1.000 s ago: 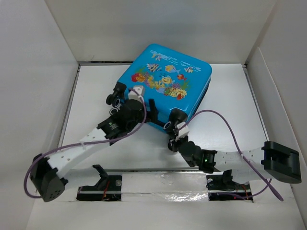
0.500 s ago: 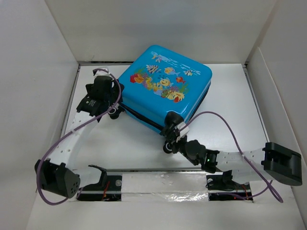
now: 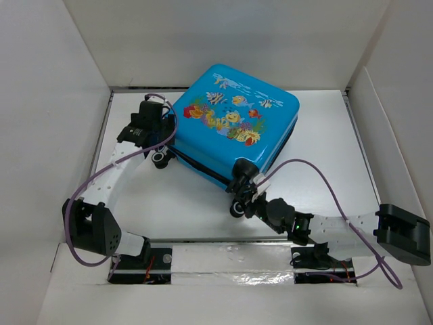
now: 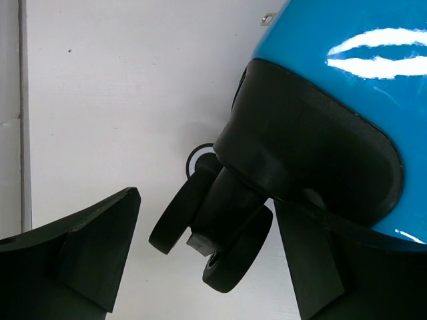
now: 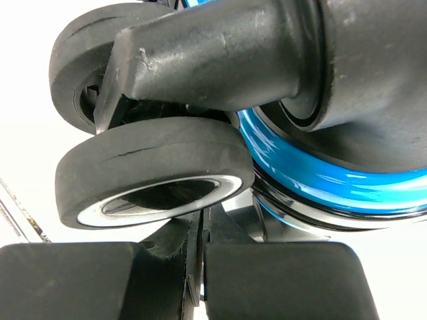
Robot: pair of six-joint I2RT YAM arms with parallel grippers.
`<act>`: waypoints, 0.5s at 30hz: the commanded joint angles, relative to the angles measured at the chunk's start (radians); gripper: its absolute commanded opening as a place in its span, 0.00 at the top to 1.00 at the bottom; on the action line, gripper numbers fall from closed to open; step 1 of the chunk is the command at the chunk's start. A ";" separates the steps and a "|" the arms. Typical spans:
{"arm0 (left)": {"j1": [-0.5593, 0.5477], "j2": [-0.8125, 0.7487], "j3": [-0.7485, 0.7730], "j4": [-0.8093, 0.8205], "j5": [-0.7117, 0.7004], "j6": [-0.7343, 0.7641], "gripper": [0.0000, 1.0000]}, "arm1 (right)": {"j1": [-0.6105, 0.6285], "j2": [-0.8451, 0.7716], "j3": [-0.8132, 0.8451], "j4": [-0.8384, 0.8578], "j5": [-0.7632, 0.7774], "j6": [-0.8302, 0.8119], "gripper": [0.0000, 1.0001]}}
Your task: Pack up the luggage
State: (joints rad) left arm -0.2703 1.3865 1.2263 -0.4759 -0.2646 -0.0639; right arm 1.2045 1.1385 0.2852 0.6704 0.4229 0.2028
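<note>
Whiteness all round: a flat white bench (image 3: 189, 210) is boxed in by plain white walls (image 3: 40, 135) on the left, the far side and the right. A silver taped strip (image 3: 230, 261) runs along the near edge between the arm bases.

The small bright-blue hard-shell suitcase with fish and coral print (image 3: 233, 125) lies flat and closed on the bench toward the far middle. It is turned at an angle, so one corner points at the arms.

At the suitcase's left corner, the left gripper (image 4: 207, 220) stands wide, its two dark fingers (image 4: 87, 260) either side of a black twin caster wheel (image 4: 175, 217). The fingers are apart from the wheel and nothing is held.

At the near corner, the right gripper (image 5: 200, 267) has its fingers pressed together with nothing between them. It sits just beneath another black wheel with a white rim (image 5: 153, 177). Whether the fingers touch that wheel cannot be told.
</note>
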 commanded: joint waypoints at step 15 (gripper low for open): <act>-0.003 0.008 -0.048 0.037 0.249 0.004 0.80 | 0.018 -0.025 0.006 0.117 -0.121 0.010 1.00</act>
State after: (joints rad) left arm -0.2680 1.3781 1.2106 -0.4332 -0.1249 0.0750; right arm 1.2030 1.1393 0.2829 0.6785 0.4198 0.2020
